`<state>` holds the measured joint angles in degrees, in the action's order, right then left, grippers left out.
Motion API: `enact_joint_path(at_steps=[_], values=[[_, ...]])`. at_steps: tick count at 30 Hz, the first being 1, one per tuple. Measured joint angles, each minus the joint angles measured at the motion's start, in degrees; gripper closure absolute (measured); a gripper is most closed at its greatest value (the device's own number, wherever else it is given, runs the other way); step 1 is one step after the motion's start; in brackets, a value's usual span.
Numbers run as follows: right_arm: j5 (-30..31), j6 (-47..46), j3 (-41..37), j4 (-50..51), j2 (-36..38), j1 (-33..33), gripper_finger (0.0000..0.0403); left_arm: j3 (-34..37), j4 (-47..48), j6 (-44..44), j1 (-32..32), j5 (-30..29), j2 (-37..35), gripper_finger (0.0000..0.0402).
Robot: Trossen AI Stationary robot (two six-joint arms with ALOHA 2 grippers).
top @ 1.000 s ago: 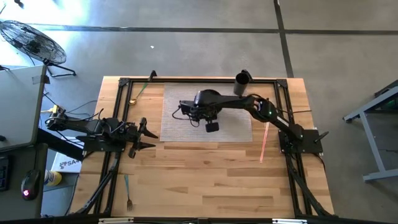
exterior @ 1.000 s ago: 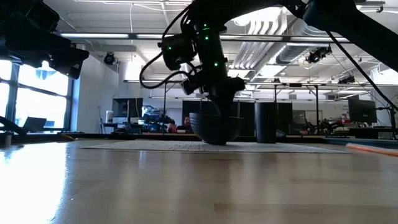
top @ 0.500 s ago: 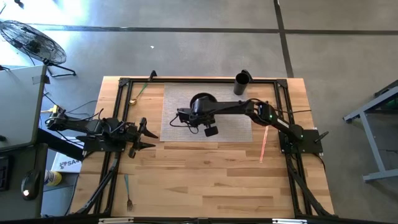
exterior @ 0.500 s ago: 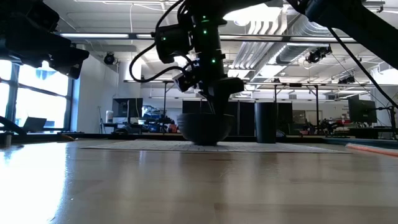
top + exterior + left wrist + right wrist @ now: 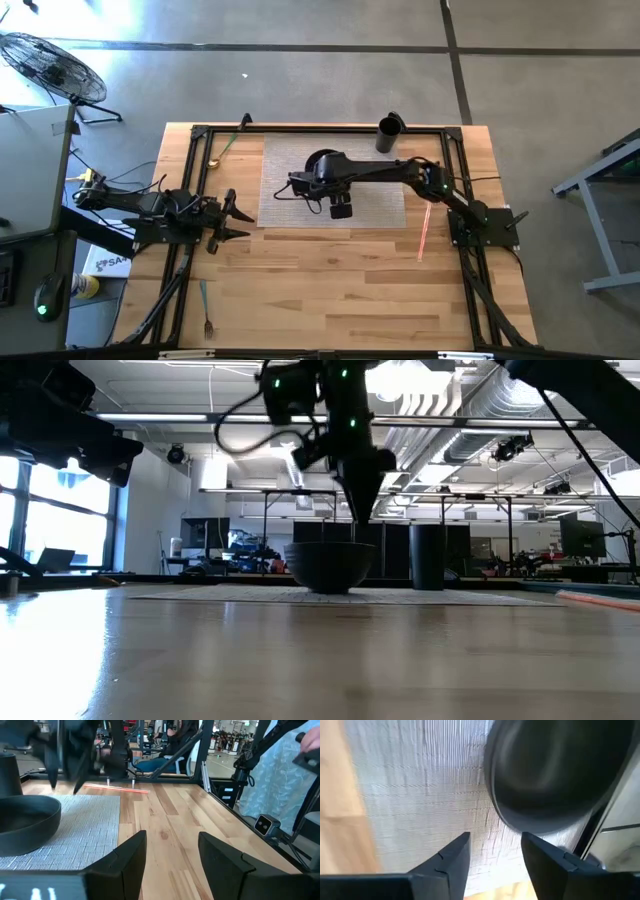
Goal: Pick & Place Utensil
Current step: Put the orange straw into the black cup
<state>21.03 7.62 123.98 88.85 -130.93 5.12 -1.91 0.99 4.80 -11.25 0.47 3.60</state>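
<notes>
A dark bowl [image 5: 325,163] [image 5: 328,565] [image 5: 555,775] rests by its base on a grey woven mat [image 5: 380,205] [image 5: 415,795]. My right gripper [image 5: 325,190] [image 5: 358,510] [image 5: 495,855] hangs open just above the bowl's near rim, pointing down and touching nothing. A slim orange utensil [image 5: 425,225] [image 5: 117,787] lies flat on the wood right of the mat. A fork [image 5: 205,312] lies near the front left, and a green-handled spoon [image 5: 225,145] lies at the far left. My left gripper [image 5: 235,220] [image 5: 172,860] waits open, left of the mat.
A tall dark cup [image 5: 390,130] [image 5: 427,557] stands at the mat's far right corner. Black frame rails [image 5: 190,190] run along the table's left, far and right sides. Bare wood [image 5: 330,290] stretches across the near half of the table.
With its fingers at the bowl's rim, my right gripper slid the bowl a little toward the table's left edge along the mat. It then rose straight up and now hangs clear above the bowl, which stays where it was pushed.
</notes>
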Motion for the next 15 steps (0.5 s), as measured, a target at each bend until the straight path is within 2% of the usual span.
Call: enact_joint_path(at_steps=[4,7,15], values=[[-1.9,-8.8,-0.3,1.2,6.0,-0.1,0.0220,0.0,0.0,0.0,0.0,0.0,0.0,0.0224],[-2.5,-16.9,-5.0,0.7,12.1,0.0,0.0218,0.0,0.0,0.0,0.0,0.0,0.0,0.0224],[-4.5,-49.4,-33.7,-3.1,34.4,-0.1,0.0217,0.0,0.0,0.0,0.0,0.0,0.0,0.0224]])
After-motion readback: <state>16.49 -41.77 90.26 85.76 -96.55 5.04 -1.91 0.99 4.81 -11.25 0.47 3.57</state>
